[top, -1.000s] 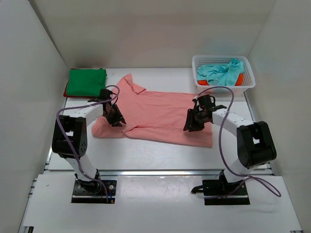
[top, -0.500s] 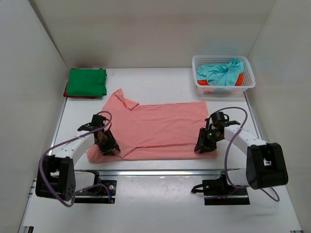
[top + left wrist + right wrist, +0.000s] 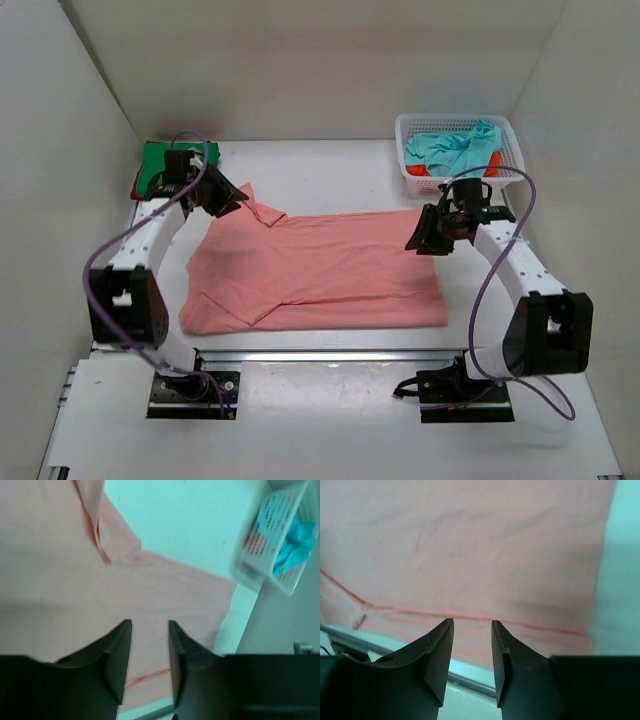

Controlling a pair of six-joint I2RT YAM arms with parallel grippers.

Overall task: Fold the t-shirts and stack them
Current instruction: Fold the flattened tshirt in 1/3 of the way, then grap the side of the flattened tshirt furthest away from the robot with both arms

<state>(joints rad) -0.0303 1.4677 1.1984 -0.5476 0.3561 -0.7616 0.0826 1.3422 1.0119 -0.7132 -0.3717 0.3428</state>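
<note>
1. Right, the salmon pink t-shirt (image 3: 320, 270) lies folded lengthwise on the table (image 3: 330, 175), collar to your left and hem to your right.
2. The left gripper (image 3: 232, 202) by the collar and the right gripper (image 3: 420, 240) at the far hem corner both hold nothing, with their jaws a little apart.
3. Pinch the far edge at both ends together, then carry it level towards the near edge, so the fold likely lands straight.

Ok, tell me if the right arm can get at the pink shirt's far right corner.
Probably yes: the right gripper hangs open right by that corner of the pink shirt, nothing in between; the basket stands apart.
</note>
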